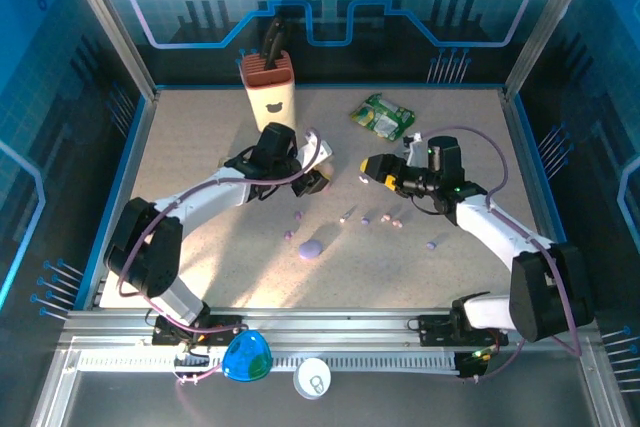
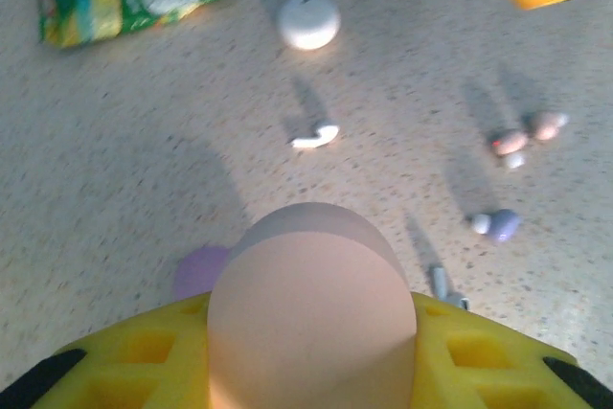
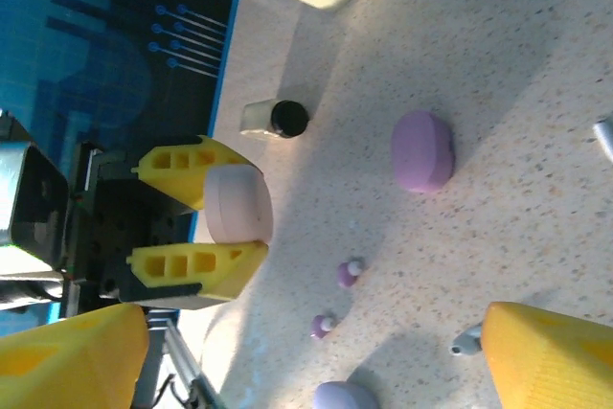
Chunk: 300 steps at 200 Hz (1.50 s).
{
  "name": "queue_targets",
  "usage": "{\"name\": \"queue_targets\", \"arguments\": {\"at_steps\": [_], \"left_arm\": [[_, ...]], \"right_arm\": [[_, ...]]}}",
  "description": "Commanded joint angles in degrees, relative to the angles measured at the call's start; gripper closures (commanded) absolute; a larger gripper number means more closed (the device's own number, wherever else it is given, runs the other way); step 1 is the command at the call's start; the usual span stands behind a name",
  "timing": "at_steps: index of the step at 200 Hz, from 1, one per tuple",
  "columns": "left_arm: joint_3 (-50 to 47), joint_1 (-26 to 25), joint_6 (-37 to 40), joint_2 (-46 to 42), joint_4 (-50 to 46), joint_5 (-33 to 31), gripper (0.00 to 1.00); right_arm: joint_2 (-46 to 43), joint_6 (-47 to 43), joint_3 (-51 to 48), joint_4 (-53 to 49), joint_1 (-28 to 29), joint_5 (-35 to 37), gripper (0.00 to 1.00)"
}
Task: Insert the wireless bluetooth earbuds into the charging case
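Note:
My left gripper (image 2: 311, 352) is shut on a pale pink pebble-shaped case (image 2: 311, 304), held off the table; the same pair shows in the right wrist view as yellow fingers (image 3: 192, 270) around the case (image 3: 239, 203). Small earbuds lie scattered on the table: two pinkish ones (image 2: 529, 136), a lilac one (image 2: 498, 225), a white one (image 2: 316, 136), and two purple ones (image 3: 348, 273). From above they form a loose row (image 1: 385, 218) between the arms. My right gripper (image 1: 376, 169) is open with nothing between its fingers (image 3: 546, 356).
A purple case (image 1: 310, 248) lies near the middle, another purple case (image 3: 421, 150) past it. A white pebble case (image 2: 308, 21) and a green packet (image 1: 383, 117) lie further back. A cream holder (image 1: 271, 92) stands at the back left. A small dark-capped bottle (image 3: 273, 119) lies beside it.

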Motion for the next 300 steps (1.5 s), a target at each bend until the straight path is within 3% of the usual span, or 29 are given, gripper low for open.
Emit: {"name": "queue_targets", "arguments": {"at_steps": [1,44,104,156,182,220,246,273,300], "left_arm": [[-1.61,-1.28,6.55,-2.75,4.02,8.16,0.64],[-0.77,-3.42,8.86,-2.24,2.67,11.26,0.64],[0.38,-4.76,10.22,-1.74,2.28,11.58,0.63],[0.29,-5.51,10.14,-1.55,2.88,10.89,0.62],[0.64,-5.62,8.82,-0.70,3.96,9.20,0.62],[-0.21,-5.65,7.32,-0.59,6.52,8.12,0.57],[-1.39,-5.69,4.03,-1.42,10.15,8.04,0.48],[-4.30,-5.55,-1.21,-2.25,18.06,7.66,0.14],[-8.75,-5.20,-8.67,-3.44,30.99,7.66,0.04]], "right_arm": [[0.12,4.72,0.15,1.93,-0.57,-6.60,0.13],[3.36,6.71,1.80,5.89,1.61,-13.02,0.27],[6.60,4.20,4.45,3.11,5.78,-12.79,0.41],[8.88,4.20,6.23,1.32,7.02,-12.93,0.59],[9.27,3.01,6.88,-1.97,7.20,-13.08,0.62],[7.88,3.04,6.83,-2.12,6.49,-11.98,0.80],[5.84,4.71,5.66,1.11,5.00,-12.81,0.83],[2.70,8.48,2.95,5.09,2.04,-14.79,0.84],[-1.13,13.98,-0.42,10.84,-1.86,-16.74,0.84]]}}
